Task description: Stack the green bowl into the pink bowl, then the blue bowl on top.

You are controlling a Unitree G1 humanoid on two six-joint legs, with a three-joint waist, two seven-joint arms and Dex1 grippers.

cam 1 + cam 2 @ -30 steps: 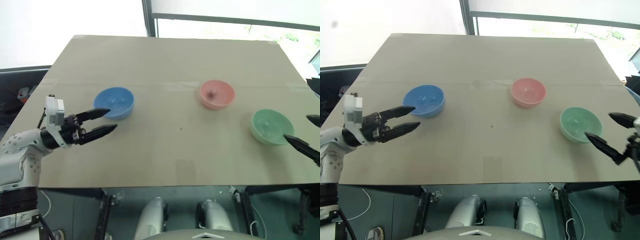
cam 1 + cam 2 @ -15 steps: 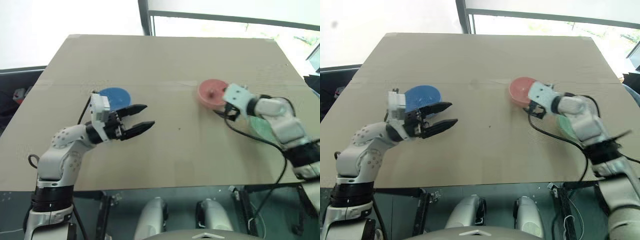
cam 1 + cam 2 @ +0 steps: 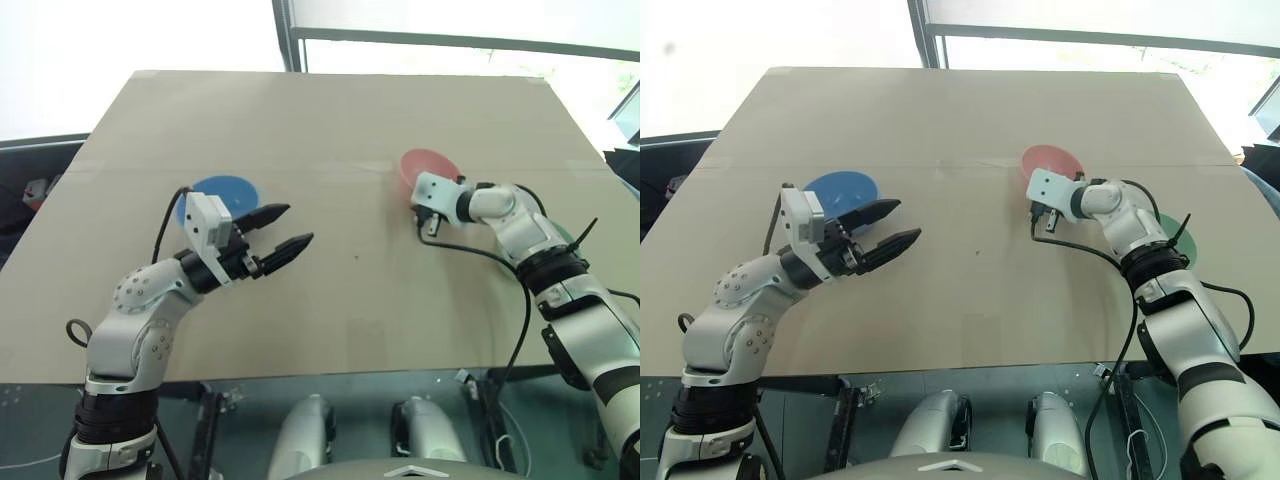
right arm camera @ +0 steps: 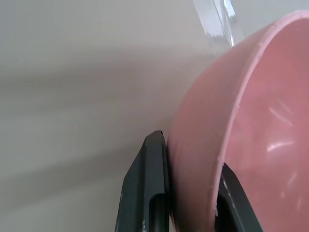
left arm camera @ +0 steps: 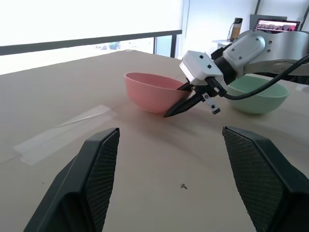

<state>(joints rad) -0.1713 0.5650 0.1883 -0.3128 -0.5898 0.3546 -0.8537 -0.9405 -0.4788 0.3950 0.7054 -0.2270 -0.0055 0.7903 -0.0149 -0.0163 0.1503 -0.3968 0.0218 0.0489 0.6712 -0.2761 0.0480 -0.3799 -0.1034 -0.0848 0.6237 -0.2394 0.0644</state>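
Note:
The pink bowl (image 3: 432, 164) stands right of the table's middle. My right gripper (image 4: 190, 155) is shut on its near wall, one finger (image 4: 153, 183) outside and the other inside; the left wrist view shows that gripper (image 5: 175, 109) at the bowl's side. The green bowl (image 5: 260, 96) sits just right of the pink one, mostly hidden behind my right forearm in the right eye view (image 3: 1181, 240). The blue bowl (image 3: 222, 192) is on the left, partly covered by my left wrist. My left gripper (image 3: 290, 228) hovers open and empty just right of it, pointing toward the pink bowl.
The table (image 3: 330, 110) is covered in brown cardboard with a strip of clear tape (image 5: 67, 128) across its middle. Its front edge (image 3: 340, 372) runs close below both arms. A window frame (image 3: 290, 35) rises behind the far edge.
My right arm swung in from the right edge, past the green bowl, and its fingers closed on the pink bowl's rim. My left gripper moved right, past the blue bowl, still open.

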